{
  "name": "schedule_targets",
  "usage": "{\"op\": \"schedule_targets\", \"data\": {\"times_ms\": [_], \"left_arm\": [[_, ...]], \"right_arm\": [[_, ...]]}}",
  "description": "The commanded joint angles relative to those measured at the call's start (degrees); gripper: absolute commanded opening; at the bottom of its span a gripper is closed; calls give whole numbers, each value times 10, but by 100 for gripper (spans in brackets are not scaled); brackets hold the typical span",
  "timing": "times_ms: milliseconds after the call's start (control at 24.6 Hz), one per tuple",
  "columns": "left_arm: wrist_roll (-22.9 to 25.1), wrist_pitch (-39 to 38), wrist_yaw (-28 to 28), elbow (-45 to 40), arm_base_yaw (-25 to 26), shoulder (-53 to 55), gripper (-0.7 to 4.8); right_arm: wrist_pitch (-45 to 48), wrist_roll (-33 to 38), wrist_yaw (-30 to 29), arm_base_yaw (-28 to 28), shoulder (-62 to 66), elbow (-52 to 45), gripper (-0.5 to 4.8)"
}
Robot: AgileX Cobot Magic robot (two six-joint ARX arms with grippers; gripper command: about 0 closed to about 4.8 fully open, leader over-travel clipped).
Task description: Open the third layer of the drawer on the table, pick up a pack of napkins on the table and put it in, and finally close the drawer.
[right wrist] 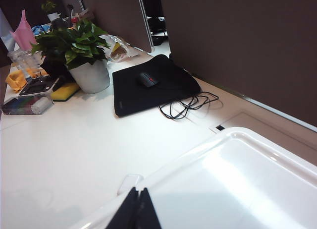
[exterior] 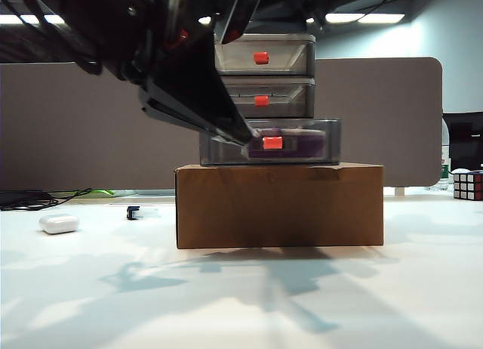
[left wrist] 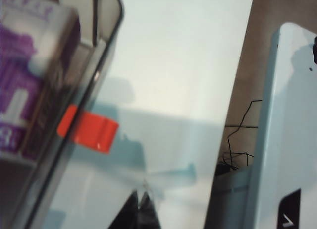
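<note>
Drawer unit (exterior: 266, 77) is sitting on a brown box (exterior: 279, 205) on the white desk (exterior: 241, 296), its lowest drawer (exterior: 302, 141) standing pulled out.

The purple napkin pack (left wrist: 25, 85) is lying inside that lowest drawer, behind the smoky front with its red handle (left wrist: 89, 131). The left end effector (left wrist: 139, 204) is hanging just beside the handle, its fingers pressed together on nothing. The right end effector (right wrist: 134, 209) is also pinched closed and empty, hovering over the white top of the drawer unit.

a brown cardboard box (exterior: 279, 205), white case (exterior: 59, 223), rubik's cube (exterior: 468, 185), potted plant (right wrist: 79, 55).
</note>
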Motion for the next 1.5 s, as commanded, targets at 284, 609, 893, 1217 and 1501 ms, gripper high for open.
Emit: {"op": "schedule_targets", "data": {"times_ms": [284,609,893,1217,1501], "left_arm": [[0,58,-50,2,0,8,-6],[-4,106,-103,2,0,32,-6],[-27,195,-158,2,-5,69,-6],[-27,249,-203,2,-5,80,-6],[-27,299,-254,2,-5,83,-6]], "right_arm": [[-38,-11,31,1,16,4,-6],[-87,-40,46,1,16,3,-6],[-122,-67,57,1,16,3,-6],[-123,-67,57,0,16,3,-6],[-136,-68,71,0,16,3,-6]]}}
